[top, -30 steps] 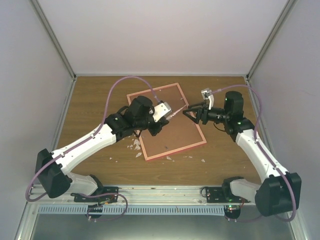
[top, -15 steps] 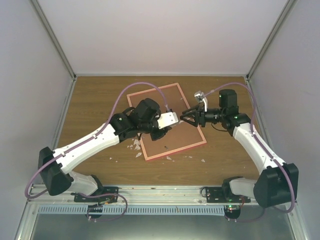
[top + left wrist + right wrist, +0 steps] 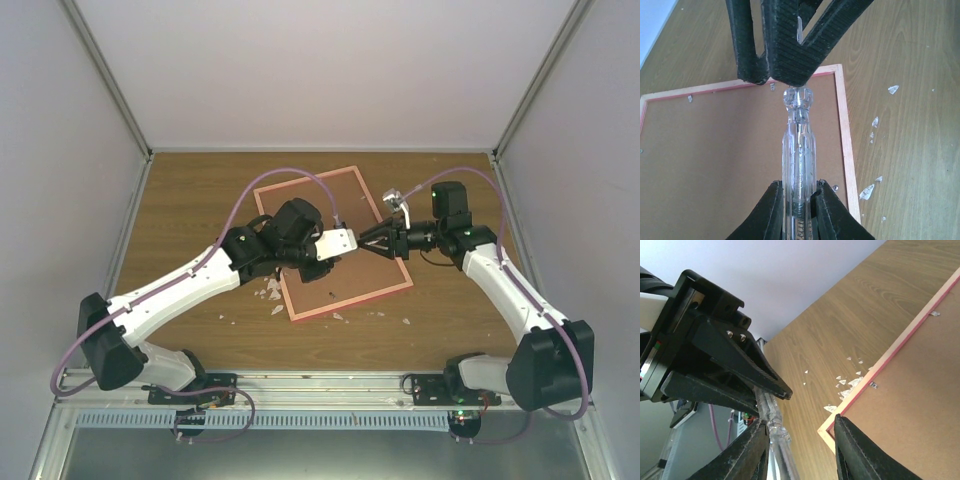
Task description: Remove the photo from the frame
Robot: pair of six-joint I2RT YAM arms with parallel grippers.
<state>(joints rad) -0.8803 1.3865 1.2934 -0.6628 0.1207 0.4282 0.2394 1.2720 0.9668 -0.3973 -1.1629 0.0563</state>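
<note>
In the middle of the table [image 3: 200, 200], the frame [image 3: 340, 285] lies flat with its brown hardboard back upward, so the photo is hidden beneath it and cannot be seen. The frame's long axis runs near to far, with the near end swung a little to the right.

Above its middle, the left tool [image 3: 796, 192] is clamped on a clear plastic rod [image 3: 798, 150]. The rod's free end sits between the spread fingers of the right tool [image 3: 797, 426], which grips nothing yet. This looks like a handover. The right fingers should probably close square on the rod's end before the left lets go, with both held steady above the board.

White chips [image 3: 270, 290] lie on the table just left of the frame.
</note>
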